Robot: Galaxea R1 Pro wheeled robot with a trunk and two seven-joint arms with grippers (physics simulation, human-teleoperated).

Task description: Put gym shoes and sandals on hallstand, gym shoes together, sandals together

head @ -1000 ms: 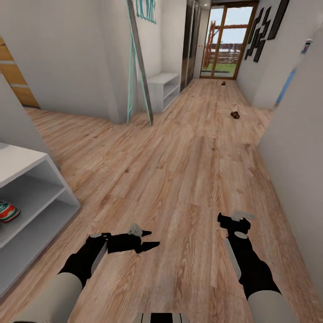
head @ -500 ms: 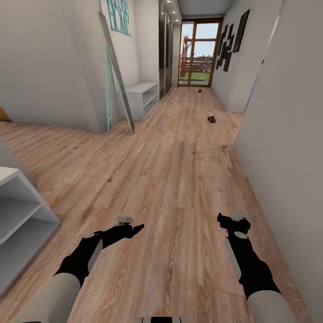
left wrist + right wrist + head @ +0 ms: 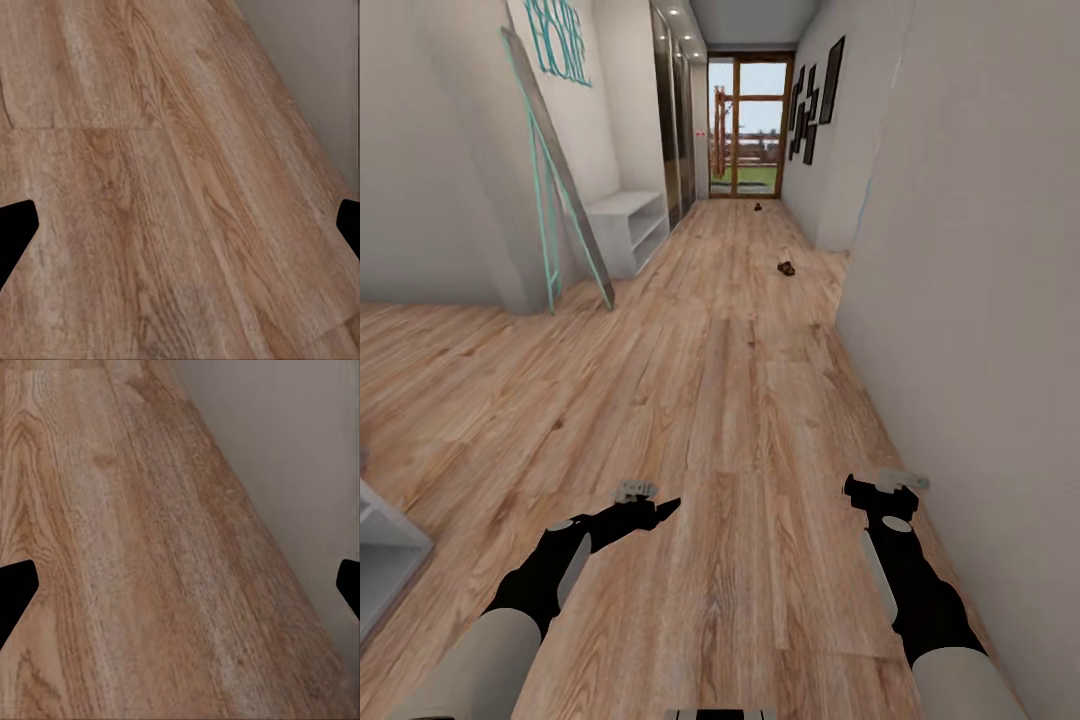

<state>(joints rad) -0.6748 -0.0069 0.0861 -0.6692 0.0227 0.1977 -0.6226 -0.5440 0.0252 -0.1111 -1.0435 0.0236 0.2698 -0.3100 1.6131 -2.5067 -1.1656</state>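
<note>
Head view has us looking down a long hallway with both arms held low over the corridor floor (image 3: 730,400). Our left gripper (image 3: 645,507) points ahead and toward the right one, our right gripper (image 3: 885,487) straight ahead beside the grey wall (image 3: 970,300). In each wrist view the black fingertips (image 3: 15,229) sit at opposite edges with bare planks between, so both jaws stand apart and hold nothing. Far ahead of the right gripper, one brown sandal (image 3: 786,268) lies on the floor; another small dark thing (image 3: 758,209), too small to identify, lies well beyond it near the glass door (image 3: 745,140). A corner of white shelving (image 3: 385,560) sits beside our left arm.
</note>
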